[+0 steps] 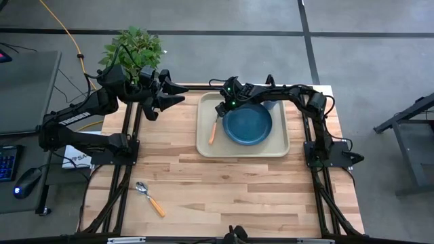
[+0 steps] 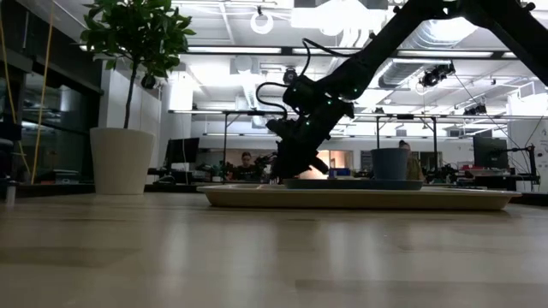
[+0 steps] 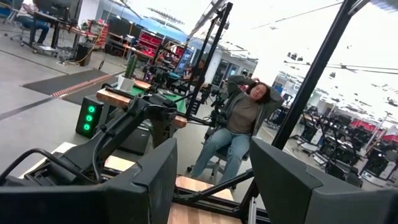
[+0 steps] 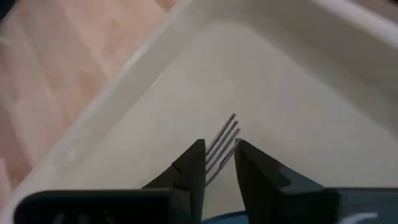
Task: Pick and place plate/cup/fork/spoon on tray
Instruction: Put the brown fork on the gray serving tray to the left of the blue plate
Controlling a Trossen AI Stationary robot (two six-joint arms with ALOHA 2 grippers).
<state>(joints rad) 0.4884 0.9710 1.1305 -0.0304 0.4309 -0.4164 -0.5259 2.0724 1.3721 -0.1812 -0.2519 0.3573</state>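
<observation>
The beige tray (image 1: 278,150) lies at the table's far middle. On it rest the dark blue plate (image 1: 247,125), the light-blue cup (image 2: 390,162) behind the plate, and the fork (image 1: 212,131), which lies flat left of the plate. My right gripper (image 4: 219,163) slants down over the fork's tines (image 4: 225,137), fingers a little apart on either side of them. The spoon (image 1: 149,198) lies on the bare table near the front left. My left gripper (image 1: 180,93) hangs open, raised, at the far left. My right gripper's fingers (image 4: 193,163) stand on either side of the fork's tine end (image 4: 217,152), slanting down from the far right. The fork lies on the tray floor. Whether the fingers touch it, I cannot tell.
A potted plant (image 1: 132,47) in a white pot (image 2: 122,160) stands at the table's far left corner, beside my left arm. Bare wood stretches between the tray and the near edge. A seated person (image 3: 245,124) shows in the room beyond.
</observation>
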